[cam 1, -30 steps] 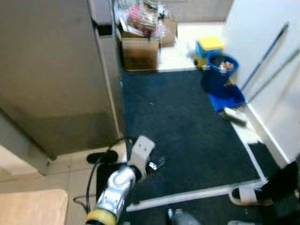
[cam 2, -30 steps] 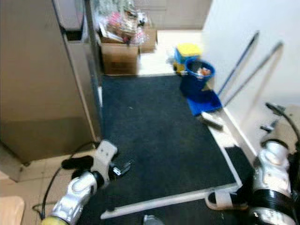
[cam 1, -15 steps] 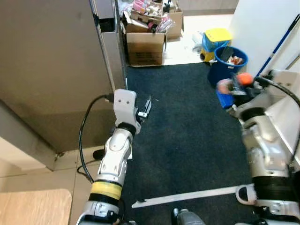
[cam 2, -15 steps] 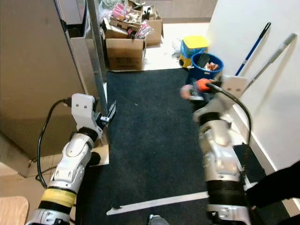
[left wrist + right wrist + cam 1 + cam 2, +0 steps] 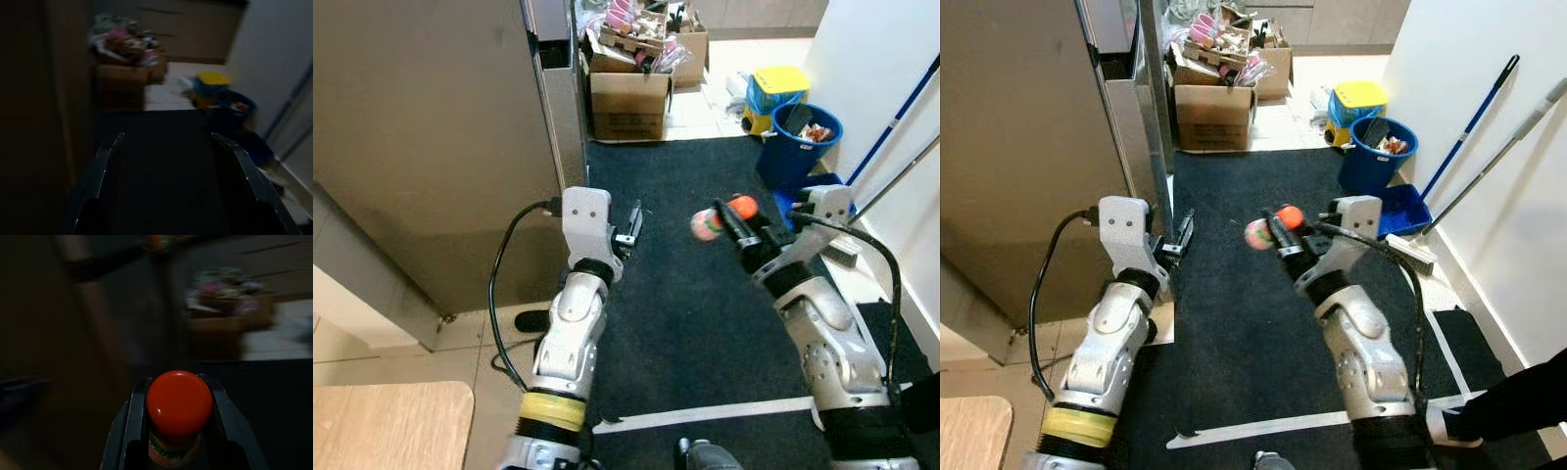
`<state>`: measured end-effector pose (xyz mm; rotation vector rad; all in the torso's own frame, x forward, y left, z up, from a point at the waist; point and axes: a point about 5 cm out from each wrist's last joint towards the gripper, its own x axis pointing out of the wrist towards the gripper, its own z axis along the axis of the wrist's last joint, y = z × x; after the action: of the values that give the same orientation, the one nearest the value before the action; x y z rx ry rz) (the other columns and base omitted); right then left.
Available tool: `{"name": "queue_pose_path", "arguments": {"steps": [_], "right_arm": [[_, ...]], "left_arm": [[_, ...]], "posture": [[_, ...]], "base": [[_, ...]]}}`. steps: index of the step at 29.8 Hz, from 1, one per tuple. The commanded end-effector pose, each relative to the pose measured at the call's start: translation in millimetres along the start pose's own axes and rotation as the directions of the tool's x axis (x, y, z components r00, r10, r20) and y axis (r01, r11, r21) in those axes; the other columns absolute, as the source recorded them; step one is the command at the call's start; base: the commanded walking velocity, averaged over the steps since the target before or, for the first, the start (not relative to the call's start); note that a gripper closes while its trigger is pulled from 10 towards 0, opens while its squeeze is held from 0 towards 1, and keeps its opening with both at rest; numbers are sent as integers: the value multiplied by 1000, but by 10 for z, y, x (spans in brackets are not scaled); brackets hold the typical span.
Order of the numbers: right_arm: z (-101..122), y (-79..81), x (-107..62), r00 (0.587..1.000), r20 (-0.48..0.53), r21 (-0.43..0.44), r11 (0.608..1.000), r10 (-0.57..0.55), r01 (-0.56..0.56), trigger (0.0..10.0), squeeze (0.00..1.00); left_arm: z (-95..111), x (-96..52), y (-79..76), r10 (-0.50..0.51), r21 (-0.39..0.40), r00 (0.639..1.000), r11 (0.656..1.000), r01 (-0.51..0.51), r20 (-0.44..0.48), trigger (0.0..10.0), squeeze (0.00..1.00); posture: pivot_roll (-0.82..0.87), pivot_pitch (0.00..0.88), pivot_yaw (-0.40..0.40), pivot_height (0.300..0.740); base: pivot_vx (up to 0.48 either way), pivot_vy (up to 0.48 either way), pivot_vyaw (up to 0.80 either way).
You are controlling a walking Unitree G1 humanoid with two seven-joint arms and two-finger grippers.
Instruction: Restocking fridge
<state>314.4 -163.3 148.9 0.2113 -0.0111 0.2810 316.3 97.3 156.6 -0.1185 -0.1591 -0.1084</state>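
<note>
The right gripper (image 5: 1271,231) is raised over the dark mat (image 5: 1263,323), clenched on a small bottle with an orange-red cap (image 5: 179,404), which sits between its two black fingers (image 5: 135,421). To its left, the left gripper (image 5: 633,217) hovers beside the grey fridge door (image 5: 421,147), fingers spread and empty. A cardboard box (image 5: 1213,116) stands far beyond.

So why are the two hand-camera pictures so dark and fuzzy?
Left wrist view: dim and soft, the left end effector open, its fingers dark shapes against the dark mat, a hazy cardboard box beyond. Right wrist view: the background is smeared, but the red-capped bottle in the right end effector looks fairly sharp. The eye views are bright and clear.
</note>
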Motion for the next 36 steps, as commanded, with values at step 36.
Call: {"name": "queue_pose_path", "arguments": {"steps": [36], "right_arm": [[-285, -437, -203, 990, -48, -165, 979, -133, 124, 10000, 0]], "left_arm": [[-418, -235, 137, 18, 208, 995, 978, 2, -94, 10000, 0]], "posture": [[-86, 129, -94, 740]], "base": [[132, 0, 0]]}}
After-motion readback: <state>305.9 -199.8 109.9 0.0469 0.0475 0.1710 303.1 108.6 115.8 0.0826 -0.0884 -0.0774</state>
